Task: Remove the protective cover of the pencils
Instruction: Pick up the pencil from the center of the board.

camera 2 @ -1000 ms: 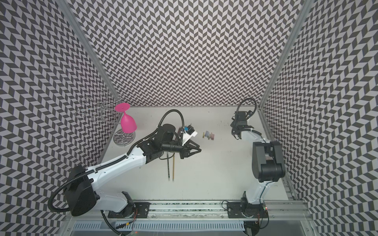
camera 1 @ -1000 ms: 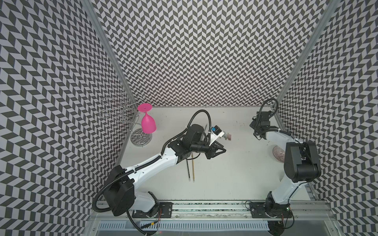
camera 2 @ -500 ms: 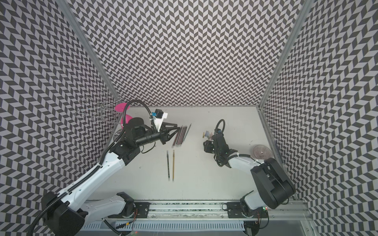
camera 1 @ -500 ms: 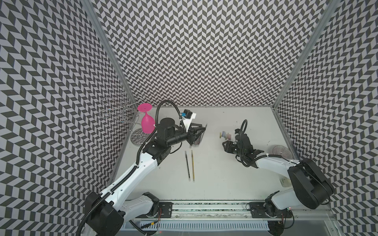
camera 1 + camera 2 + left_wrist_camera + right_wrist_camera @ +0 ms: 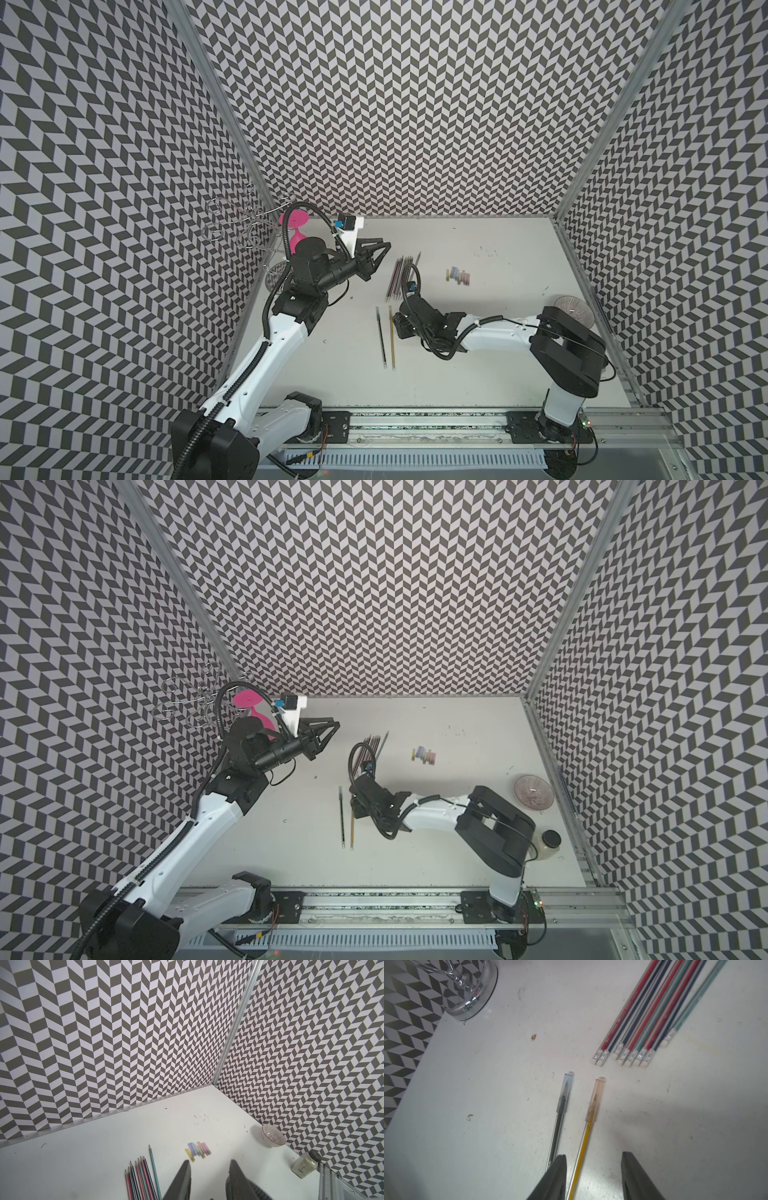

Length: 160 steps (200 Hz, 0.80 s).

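Shifted left to frame centre, right fingers (image 5: pixel 633 1176) are nearing the thin yellow capped pencil (image 5: pixel 585 1142), parted, empty; left fingers (image 5: pixel 182 1180) are staying parted, empty.

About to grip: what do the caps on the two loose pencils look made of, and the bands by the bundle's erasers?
Black pencil's cap: clear, bluish plastic by the look, smooth; the sharpened tip shows through. Yellow pencil's cap: the same, tinted orange. Eraser bands: probably thin metal, silvery and ribbed, with bright glints.
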Available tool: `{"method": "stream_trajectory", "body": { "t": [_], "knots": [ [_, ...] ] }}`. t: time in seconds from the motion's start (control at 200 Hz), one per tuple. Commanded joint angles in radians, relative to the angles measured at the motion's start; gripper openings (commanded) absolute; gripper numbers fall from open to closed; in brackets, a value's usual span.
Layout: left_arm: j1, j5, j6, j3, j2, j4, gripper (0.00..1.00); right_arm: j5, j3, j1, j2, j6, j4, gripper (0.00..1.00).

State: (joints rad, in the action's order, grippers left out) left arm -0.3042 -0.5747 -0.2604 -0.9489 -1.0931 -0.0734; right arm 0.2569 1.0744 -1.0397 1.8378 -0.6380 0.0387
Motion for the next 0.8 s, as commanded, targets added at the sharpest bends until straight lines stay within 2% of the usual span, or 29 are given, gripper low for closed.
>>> {"method": "stream_trajectory", "body": {
  "t": [0.0,0.35,0.661,0.696,0.796],
  "knots": [
    [0.013,-0.039,-0.026,0.008,0.003,-0.041,0.33,0.154,0.107,-0.027,0.079,-0.028,0.126,0.45],
    [0.022,-0.05,-0.032,0.01,0.0,-0.046,0.33,0.231,0.316,-0.038,0.258,-0.041,0.265,0.41],
    [0.027,-0.057,-0.038,0.012,-0.005,-0.051,0.33,0.19,0.193,-0.037,0.22,-0.076,0.207,0.35],
    [0.027,-0.057,-0.037,0.011,-0.005,-0.051,0.33,0.186,0.168,-0.037,0.206,-0.083,0.195,0.33],
    [0.027,-0.058,-0.038,0.012,-0.009,-0.052,0.33,0.172,0.103,-0.036,0.168,-0.095,0.159,0.14]
  ]
}}
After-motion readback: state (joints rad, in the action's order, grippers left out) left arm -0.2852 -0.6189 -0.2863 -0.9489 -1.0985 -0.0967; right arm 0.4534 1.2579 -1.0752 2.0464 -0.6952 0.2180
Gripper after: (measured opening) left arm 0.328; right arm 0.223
